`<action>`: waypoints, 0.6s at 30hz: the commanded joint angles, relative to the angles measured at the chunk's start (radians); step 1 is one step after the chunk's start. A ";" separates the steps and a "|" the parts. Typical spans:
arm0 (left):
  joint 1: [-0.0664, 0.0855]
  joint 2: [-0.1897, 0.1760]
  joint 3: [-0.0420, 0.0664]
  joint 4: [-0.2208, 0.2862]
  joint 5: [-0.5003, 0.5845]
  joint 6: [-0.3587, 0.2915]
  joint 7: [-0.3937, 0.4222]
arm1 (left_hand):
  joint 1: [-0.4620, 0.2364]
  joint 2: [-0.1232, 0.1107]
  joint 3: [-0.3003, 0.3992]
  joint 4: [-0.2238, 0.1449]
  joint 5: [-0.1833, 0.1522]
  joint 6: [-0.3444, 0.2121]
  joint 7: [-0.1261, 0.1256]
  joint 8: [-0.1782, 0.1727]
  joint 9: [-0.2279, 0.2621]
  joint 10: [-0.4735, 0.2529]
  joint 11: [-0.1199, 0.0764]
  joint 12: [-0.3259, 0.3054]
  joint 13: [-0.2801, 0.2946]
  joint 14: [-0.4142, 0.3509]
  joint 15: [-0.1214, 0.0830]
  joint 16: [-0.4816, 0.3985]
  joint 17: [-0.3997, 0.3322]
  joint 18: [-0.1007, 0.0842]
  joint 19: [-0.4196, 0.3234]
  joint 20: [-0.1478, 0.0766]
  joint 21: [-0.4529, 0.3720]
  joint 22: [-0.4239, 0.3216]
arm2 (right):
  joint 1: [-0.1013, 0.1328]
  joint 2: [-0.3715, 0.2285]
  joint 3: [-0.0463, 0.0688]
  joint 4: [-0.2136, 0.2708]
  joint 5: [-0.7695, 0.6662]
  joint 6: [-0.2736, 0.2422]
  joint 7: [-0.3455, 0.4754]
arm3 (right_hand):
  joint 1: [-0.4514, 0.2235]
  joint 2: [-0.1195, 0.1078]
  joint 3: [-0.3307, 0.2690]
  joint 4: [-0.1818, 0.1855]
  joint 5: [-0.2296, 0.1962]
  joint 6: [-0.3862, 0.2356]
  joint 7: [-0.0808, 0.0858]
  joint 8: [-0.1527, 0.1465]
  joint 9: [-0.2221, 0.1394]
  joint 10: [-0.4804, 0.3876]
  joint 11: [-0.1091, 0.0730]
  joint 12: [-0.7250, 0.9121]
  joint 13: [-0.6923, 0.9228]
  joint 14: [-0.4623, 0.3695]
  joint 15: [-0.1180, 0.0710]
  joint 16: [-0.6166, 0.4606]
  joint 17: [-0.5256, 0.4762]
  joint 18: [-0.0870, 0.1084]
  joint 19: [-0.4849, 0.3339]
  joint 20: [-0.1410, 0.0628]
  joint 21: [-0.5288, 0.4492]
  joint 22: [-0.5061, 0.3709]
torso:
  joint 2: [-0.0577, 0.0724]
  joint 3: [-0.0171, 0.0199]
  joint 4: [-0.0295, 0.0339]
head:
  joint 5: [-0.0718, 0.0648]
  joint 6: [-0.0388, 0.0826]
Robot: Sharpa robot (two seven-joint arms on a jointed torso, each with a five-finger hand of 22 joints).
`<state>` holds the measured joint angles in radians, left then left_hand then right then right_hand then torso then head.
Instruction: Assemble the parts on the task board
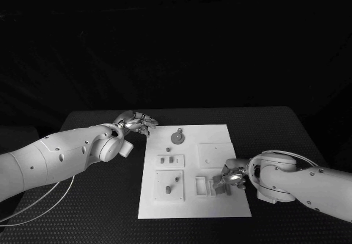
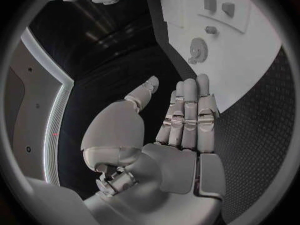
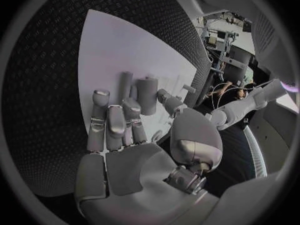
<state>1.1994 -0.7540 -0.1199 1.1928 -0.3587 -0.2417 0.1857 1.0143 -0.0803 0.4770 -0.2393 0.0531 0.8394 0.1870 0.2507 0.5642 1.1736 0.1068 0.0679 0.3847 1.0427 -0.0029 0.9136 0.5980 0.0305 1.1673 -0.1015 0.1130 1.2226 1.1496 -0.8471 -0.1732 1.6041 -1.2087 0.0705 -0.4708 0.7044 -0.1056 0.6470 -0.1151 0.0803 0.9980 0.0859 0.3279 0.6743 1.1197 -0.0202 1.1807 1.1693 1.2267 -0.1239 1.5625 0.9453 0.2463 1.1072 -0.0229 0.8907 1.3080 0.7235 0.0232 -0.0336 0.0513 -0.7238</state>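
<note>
A white task board (image 1: 220, 137) lies in the middle of a black counter (image 1: 279, 127), flanked by the robot's two white arms. The left hand (image 1: 136, 122) hovers at the board's far-left corner, above the counter just beside the board's edge; in the left wrist view its fingers (image 2: 187, 115) stand straight and side by side with the thumb held apart, gripping nothing. The right hand (image 1: 230, 179) hovers over the near-right part of the board, its fingers (image 3: 109, 120) partly curled above the white surface next to a slotted block (image 1: 204, 186) there. Two upright cylindrical pieces (image 3: 146, 96) rise directly beyond the fingertips in the right wrist view, but whether the hand grips either of them cannot be told.

On the board, a round disc-shaped part (image 1: 177, 136) sits near the far edge, a short way right of the left hand. A small peg (image 1: 169, 149) stands nearer than it. On the left side are a raised plate with two small grey blocks and, nearer, a larger square plate (image 1: 169, 185) carrying a small oval part (image 1: 168, 189). A plain square recessed plate (image 1: 216, 155) occupies the right side, just beyond the right hand.
</note>
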 commanded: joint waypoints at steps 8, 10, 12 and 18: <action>0.001 0.000 0.001 0.002 0.006 0.015 0.004 | -0.010 -0.002 0.001 0.007 -0.004 -0.004 0.002 0.005 0.000 -0.007 -0.003 0.002 0.002 0.004 -0.001 -0.006 0.001 0.020 0.010 0.000 -0.005 0.002 | -0.003 -0.017 0.006 0.041 0.069 -0.076 0.036 | -0.014 0.046 0.011 -0.062 -0.001 0.025 -0.001 -0.006 -0.010 -0.004 -0.005 0.013 -0.013 0.004 -0.003 0.002 -0.002 0.015 -0.002 0.005 0.006 0.018 | 0.000 0.0030 -0.0017 | 0.005 0.000; 0.001 0.000 0.001 0.002 0.006 0.015 0.004 | -0.010 -0.002 0.001 0.008 -0.004 -0.004 0.002 0.005 0.000 -0.007 -0.003 0.002 0.002 0.004 -0.001 -0.006 0.001 0.020 0.010 0.000 -0.005 0.002 | 0.000 -0.019 0.010 0.047 0.080 -0.082 0.038 | -0.016 0.049 0.012 -0.065 -0.001 0.026 -0.001 -0.006 -0.010 -0.003 -0.005 0.014 -0.014 0.003 -0.003 0.002 -0.004 0.015 -0.001 0.005 0.006 0.018 | 0.000 0.0027 -0.0017 | 0.006 0.000; 0.001 0.001 0.001 0.002 0.006 0.015 0.004 | -0.010 -0.002 0.001 0.008 -0.004 -0.004 0.002 0.005 0.000 -0.007 -0.003 0.002 0.002 0.004 -0.001 -0.006 0.002 0.020 0.010 0.000 -0.005 0.002 | 0.004 -0.021 0.016 0.055 0.091 -0.088 0.040 | -0.019 0.052 0.013 -0.068 -0.001 0.027 -0.002 -0.007 -0.010 -0.003 -0.005 0.014 -0.015 0.003 -0.003 0.001 -0.005 0.015 -0.001 0.005 0.006 0.018 | 0.000 0.0023 -0.0016 | 0.006 0.000; 0.001 0.002 0.001 0.002 0.006 0.017 0.002 | -0.010 -0.002 0.001 0.008 -0.004 -0.004 0.002 0.005 0.000 -0.007 -0.003 0.002 0.002 0.004 -0.001 -0.006 0.002 0.020 0.010 0.000 -0.005 0.002 | 0.008 -0.021 0.028 0.066 0.129 -0.095 0.044 | -0.027 0.053 0.013 -0.071 -0.002 0.029 -0.002 -0.008 -0.011 -0.003 -0.006 0.015 -0.018 0.003 -0.004 0.001 -0.007 0.015 0.000 0.005 0.005 0.018 | 0.000 0.0020 -0.0006 | 0.007 0.001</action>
<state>1.1994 -0.7538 -0.1199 1.1922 -0.3586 -0.2394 0.1840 1.0143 -0.0803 0.4798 -0.2365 0.0531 0.8393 0.1870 0.2507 0.5642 1.1735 0.1067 0.0679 0.3854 1.0427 -0.0029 0.9137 0.5986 0.0305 1.1671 -0.1014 0.1130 1.2233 1.1584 -0.8691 -0.1444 1.6674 -1.1246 -0.0094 -0.4468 0.6805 -0.0586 0.6611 -0.1798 0.0734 1.0130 0.0761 0.3182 0.6626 1.1165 -0.0229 1.1914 1.1531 1.2254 -0.1226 1.5624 0.9391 0.2461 1.1055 -0.0213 0.8906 1.3080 0.7236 0.0255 -0.0351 0.0580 -0.7234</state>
